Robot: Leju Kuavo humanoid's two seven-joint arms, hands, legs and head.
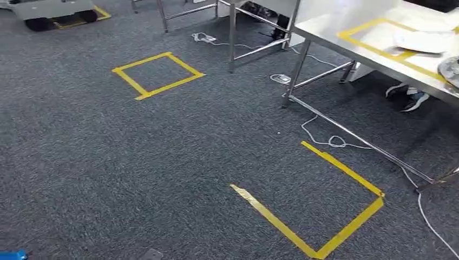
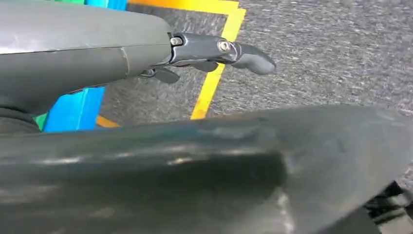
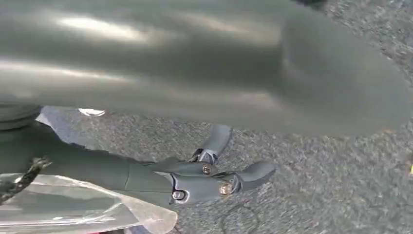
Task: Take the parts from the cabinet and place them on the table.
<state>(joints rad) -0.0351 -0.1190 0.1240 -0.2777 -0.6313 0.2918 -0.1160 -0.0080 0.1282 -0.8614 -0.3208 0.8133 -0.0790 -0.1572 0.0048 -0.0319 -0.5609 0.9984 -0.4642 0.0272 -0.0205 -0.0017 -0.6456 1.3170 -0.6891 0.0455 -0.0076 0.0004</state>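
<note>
Carpet (image 1: 162, 162) marked with yellow tape (image 1: 157, 73) is seen from the head view. Parts (image 1: 425, 40) lie on the table (image 1: 379, 65), upper right. Left hand (image 2: 214, 51) is extended, holding nothing. Clear plastic is beside the right hand (image 3: 195, 180), which holds nothing.

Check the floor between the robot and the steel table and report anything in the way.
Nothing solid stands on the carpet before the table. A white cable trails on the floor beside its low rail, and a yellow tape outline lies flat there. A person's shoes sit under the table.
</note>
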